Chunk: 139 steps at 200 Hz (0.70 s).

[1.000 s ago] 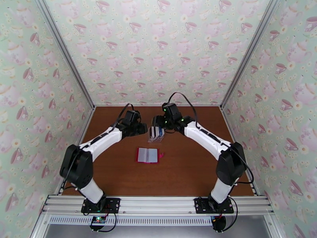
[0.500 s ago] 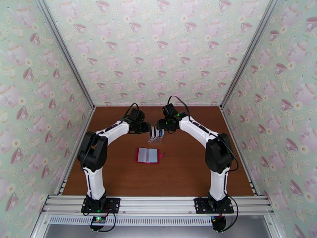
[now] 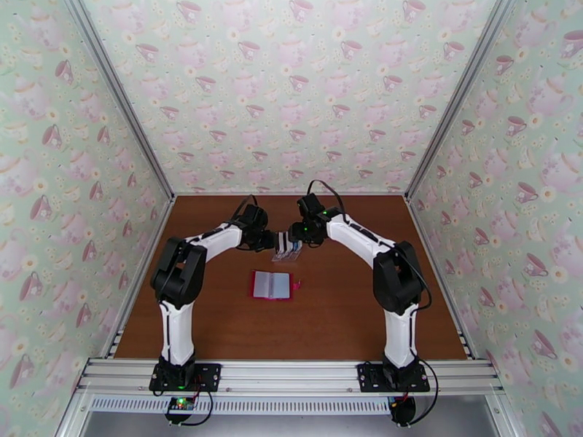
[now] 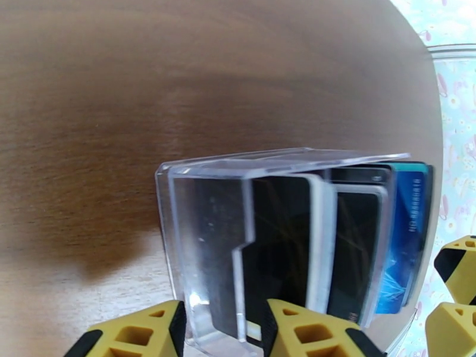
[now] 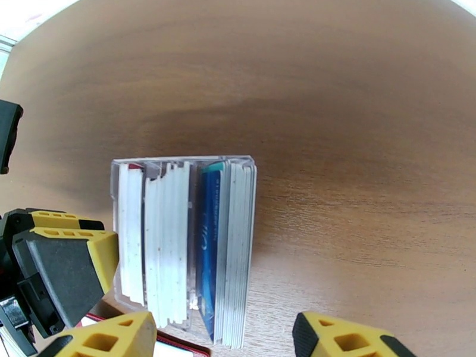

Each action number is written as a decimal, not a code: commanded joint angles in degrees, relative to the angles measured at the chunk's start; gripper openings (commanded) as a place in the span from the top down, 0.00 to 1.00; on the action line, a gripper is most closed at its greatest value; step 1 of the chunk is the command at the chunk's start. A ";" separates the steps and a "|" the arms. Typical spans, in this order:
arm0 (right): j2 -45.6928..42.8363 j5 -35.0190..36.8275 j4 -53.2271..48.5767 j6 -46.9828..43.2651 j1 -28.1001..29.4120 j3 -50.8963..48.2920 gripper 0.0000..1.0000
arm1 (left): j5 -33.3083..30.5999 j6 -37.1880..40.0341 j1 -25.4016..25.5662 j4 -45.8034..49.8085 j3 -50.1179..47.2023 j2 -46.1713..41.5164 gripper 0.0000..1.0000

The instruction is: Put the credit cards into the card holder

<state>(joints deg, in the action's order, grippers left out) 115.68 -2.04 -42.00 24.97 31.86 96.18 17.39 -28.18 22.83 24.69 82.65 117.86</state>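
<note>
The credit cards (image 4: 348, 251) stand on edge in a clear plastic slotted rack (image 3: 286, 247); black, blue and teal ones (image 4: 410, 174) show. From above, their white and blue edges (image 5: 209, 251) line the slots. My left gripper (image 4: 223, 337) is at the rack's left end, its yellow fingers apart around the end wall and the first black card's edge. My right gripper (image 5: 225, 343) hangs open over the rack's right side. The card holder (image 3: 271, 285), a red wallet, lies open and flat in front of the rack, pale pockets up.
The brown table (image 3: 350, 307) is walled in by teacup-patterned panels (image 3: 291, 89) at the back and on both sides. The left gripper's finger (image 5: 65, 269) sits close to the rack in the right wrist view. The wallet's red edge (image 5: 178, 350) shows just below the rack.
Both grippers have come down and closed in on the rack from either side. The left gripper's fingers have narrowed a little. The wallet has not moved.
</note>
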 commanded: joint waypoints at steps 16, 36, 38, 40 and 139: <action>1.74 1.16 -1.16 -0.82 0.16 1.49 0.35 | 1.07 0.98 -0.15 0.21 1.73 2.02 0.64; 2.48 1.60 -1.65 -1.14 0.22 2.13 0.35 | 1.06 0.85 -0.15 -0.14 0.99 2.10 0.70; 2.56 1.67 -1.72 -1.15 0.22 2.23 0.35 | 1.02 0.78 -0.13 -0.18 0.90 2.15 0.70; 2.74 1.82 -1.82 -1.26 0.20 2.29 0.35 | 1.06 0.77 -0.15 -0.24 0.81 2.12 0.70; 7.11 5.87 -4.70 -3.23 0.19 7.52 0.36 | 1.69 -0.03 -0.20 -0.89 -0.04 2.37 0.71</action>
<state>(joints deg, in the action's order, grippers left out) 120.92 1.17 -44.64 23.24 31.86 100.77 18.11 -28.05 22.83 24.14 82.76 118.67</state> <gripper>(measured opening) 0.646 0.293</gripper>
